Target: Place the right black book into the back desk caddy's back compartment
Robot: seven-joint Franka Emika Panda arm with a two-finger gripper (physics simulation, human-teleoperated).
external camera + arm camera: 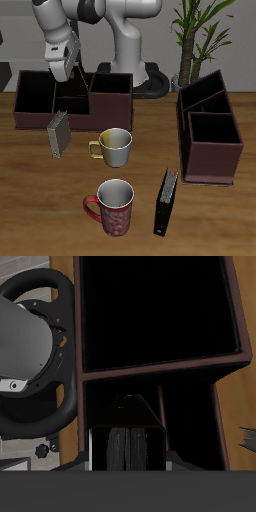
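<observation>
**— Where's the hand, and what's in it?**

— I've got the hand (pixel 127 451) over the back desk caddy (pixel 108 112), at the far side of the worktop (pixel 35 190). From the wrist camera, its two fingers look drawn in close on the right black book (pixel 135 416), which hangs straight down from them.

**— Is the book inside the caddy?**

— Its lower end is down between the dark brown walls of a narrow compartment, with a much wider open section just past the divider. I can't tell whether the book touches the floor of it.

**— And the rest of the worktop?**

— The grey striped book (pixel 58 133) stands just in front of the caddy. A pale mug (pixel 116 147) sits beside it, and a red mug (pixel 115 206) is nearer the front edge. The other black book (pixel 166 200) is upright near the second caddy (pixel 212 150).
</observation>
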